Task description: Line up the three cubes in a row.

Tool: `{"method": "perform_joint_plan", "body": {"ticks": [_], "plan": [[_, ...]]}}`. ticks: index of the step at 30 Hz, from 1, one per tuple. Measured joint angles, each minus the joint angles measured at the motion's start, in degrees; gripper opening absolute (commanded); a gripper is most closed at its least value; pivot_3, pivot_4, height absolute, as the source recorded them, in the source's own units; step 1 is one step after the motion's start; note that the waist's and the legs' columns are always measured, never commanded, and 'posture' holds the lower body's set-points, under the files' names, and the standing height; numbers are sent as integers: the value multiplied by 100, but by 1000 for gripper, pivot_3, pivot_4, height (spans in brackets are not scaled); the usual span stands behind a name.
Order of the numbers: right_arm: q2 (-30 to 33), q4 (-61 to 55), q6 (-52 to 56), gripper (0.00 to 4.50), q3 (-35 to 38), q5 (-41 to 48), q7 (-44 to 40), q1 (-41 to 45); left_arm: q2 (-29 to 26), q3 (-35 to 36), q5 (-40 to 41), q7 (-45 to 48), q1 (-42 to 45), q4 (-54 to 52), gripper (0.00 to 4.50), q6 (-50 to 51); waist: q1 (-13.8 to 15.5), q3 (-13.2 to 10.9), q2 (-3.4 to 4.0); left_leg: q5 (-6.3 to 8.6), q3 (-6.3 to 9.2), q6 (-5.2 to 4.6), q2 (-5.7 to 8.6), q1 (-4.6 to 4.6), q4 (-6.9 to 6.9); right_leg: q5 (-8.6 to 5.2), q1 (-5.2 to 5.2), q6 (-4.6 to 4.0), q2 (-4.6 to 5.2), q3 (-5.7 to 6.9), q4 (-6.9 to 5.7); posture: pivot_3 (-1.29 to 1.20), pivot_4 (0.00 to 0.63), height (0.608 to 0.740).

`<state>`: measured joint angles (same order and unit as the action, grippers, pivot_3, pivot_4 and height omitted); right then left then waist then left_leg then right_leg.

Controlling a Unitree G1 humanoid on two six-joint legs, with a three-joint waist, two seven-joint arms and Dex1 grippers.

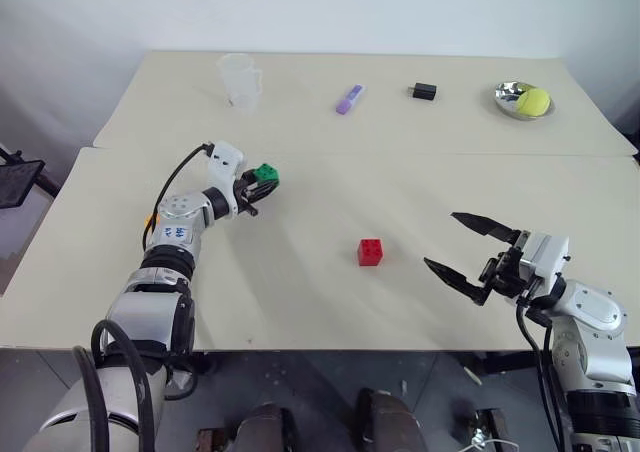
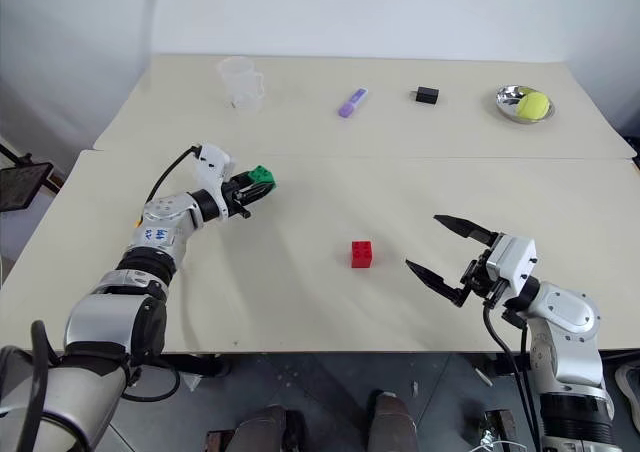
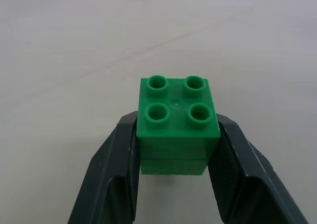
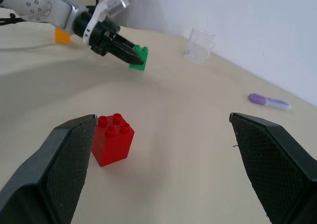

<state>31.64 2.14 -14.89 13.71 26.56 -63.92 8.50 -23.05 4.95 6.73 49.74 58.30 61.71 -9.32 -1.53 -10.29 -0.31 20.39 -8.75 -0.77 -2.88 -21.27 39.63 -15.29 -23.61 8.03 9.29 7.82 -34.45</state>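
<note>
Left eye view: beige table [image 1: 300, 302], white wall; left end effector [image 1: 258, 184] grips green cube [image 1: 266, 173], right end effector [image 1: 462, 249] wide open.

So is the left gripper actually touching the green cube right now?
Touching. The left wrist view shows the left gripper with both fingers pressed against the green cube.
</note>
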Motion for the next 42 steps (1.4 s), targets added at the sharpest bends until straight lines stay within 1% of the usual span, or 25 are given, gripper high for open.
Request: {"method": "perform_joint_plan", "body": {"ticks": [4, 6, 10, 14, 17, 19, 22, 25, 26, 27, 30, 32, 33, 36, 37, 38, 39, 40, 42], "plan": [[128, -6, 35, 4500, 6, 6, -45, -35, -299, -337, 243, 1928, -371, -1086, 1504, -120, -11, 1, 2, 0, -2, 0, -1, 4, -2, 0, -1, 0, 0, -2, -3, 0, 150, 740], [166, -6, 62, 4500, 8, 12, -80, -49, -333, -563, 239, 2475, -571, -1392, 1504, -119, -6, 1, 2, 0, -2, 0, -1, 4, 3, 0, 0, 0, 0, -3, -3, 0, 150, 740], [166, -7, 130, 4500, -5, 20, -130, -57, -297, -1027, -63, 2778, -856, -1400, 1504, -330, 14, 1, 2, 1, 0, -2, -1, -1, 18, 0, 3, 0, 0, -6, -4, 0, 150, 740], [166, -80, 163, 4500, -82, 37, -158, -77, -41, -1169, -177, 2682, -889, -1279, 1504, -426, 53, 0, 1, 4, 5, -7, -1, -8, 30, 0, 3, 0, 1, -5, -4, 0, 150, 740], [166, -116, 213, 4500, -111, 39, -163, -119, -10, -1229, -267, 2593, -807, -1129, 1504, -569, 54, 1, 1, 4, 6, -8, -1, -7, 32, 0, 3, 0, 1, -5, -8, 0, 150, 740], [166, -143, 251, 4500, -113, 40, -163, -120, -8, -1253, -298, 2546, -741, -1056, 2227, -576, 55, 1, 1, 4, 5, -8, -1, -7, 34, 0, 3, 0, 1, -6, -9, 0, 150, 740], [166, -198, 267, 4500, -115, 56, -171, -119, -8, -1287, -333, 2641, -730, -953, 3125, -567, 54, 0, 1, 4, 6, -8, -1, -7, 34, 0, 2, 0, 1, -5, -11, 0, 150, 740], [168, -216, 393, 4500, -207, 101, -228, -83, -94, -1258, -223, 2858, -859, -1265, 4060, -437, 50, 0, 1, 4, 7, -8, -2, -7, 33, 0, 2, -1, 1, -6, -12, 0, 150, 740], [168, -243, 475, 4500, -249, 142, -270, -71, -156, -1213, -148, 2881, -947, -1504, 4336, -385, 44, 0, 1, 4, 9, -8, -3, -7, 33, 0, 1, -1, 1, -6, -15, 0, 150, 740], [171, -258, 552, 4500, -272, 181, -296, -49, -228, -1157, -92, 2879, -1017, -1726, 4336, -308, 39, 0, 1, 4, 12, -8, -4, -7, 34, 0, 1, -1, 1, -4, -19, 0, 150, 740], [252, -451, 956, 4500, -404, 398, -397, 84, -576, -723, 333, 2718, -1576, -2914, 4336, 111, -22, 1, 2, 5, 28, -7, -10, -2, 33, 0, -5, -1, 2, -12, -32, 0, 150, 740], [339, -593, 1254, 4500, -492, 533, -477, 168, -818, -334, 701, 2451, -2160, -3922, 4336, 545, -38, 1, 3, 5, 35, -5, -13, 2, 31, 0, -7, -1, 2, -13, -38, 0, 150, 740], [340, -690, 1380, 4500, -550, 616, -510, 219, -936, -38, 933, 2207, -2635, -4590, 4424, 853, -53, 1, 3, 8, 43, -4, -18, 7, 30, 0, -8, -1, 2, -18, -41, 0, 150, 740], [324, -894, 1638, 4500, -783, 689, -589, 306, -1069, 833, 1409, 1308, -4060, -6183, 4424, 1682, -21, 1, 2, 13, 50, -4, -21, 7, 35, 0, -7, -1, 2, -19, -41, 0, 150, 740], [317, -923, 1652, 4500, -813, 692, -605, 320, -1037, 1012, 1473, 1116, -4322, -6399, 4424, 1786, -10, 1, 2, 15, 47, -8, -19, 9, 39, 0, -7, -1, 5, -24, -43, 0, 150, 740], [253, -967, 1661, 4500, -921, 685, -636, 410, -855, 1528, 1659, 566, -4876, -6906, 4424, 2005, -6, 1, 3, 17, 46, -12, -22, 9, 41, 0, -4, -1, 8, -27, -35, 0, 150, 740], [190, -1009, 1662, 4500, -1009, 680, -661, 461, -548, 2020, 1840, -23, -5261, -7192, 4424, 2168, 18, 1, 2, 19, 52, -16, -21, 9, 46, 0, 3, -1, 14, -24, -36, 0, 150, 740], [176, -1020, 1662, 4500, -1059, 671, -669, 487, -438, 2197, 1890, -257, -5365, -7245, 4424, 2212, 56, 1, 2, 19, 54, -17, -22, 7, 50, 0, 5, -1, 15, -22, -35, 0, 150, 740], [95, -1065, 1648, 4500, -1198, 648, -697, 603, -113, 2810, 2008, -1024, -5768, -7352, 4424, 2241, 96, 1, 1, 20, 50, -18, -14, 9, 51, 1, 6, -2, 16, -24, -31, 0, 150, 740]]}}
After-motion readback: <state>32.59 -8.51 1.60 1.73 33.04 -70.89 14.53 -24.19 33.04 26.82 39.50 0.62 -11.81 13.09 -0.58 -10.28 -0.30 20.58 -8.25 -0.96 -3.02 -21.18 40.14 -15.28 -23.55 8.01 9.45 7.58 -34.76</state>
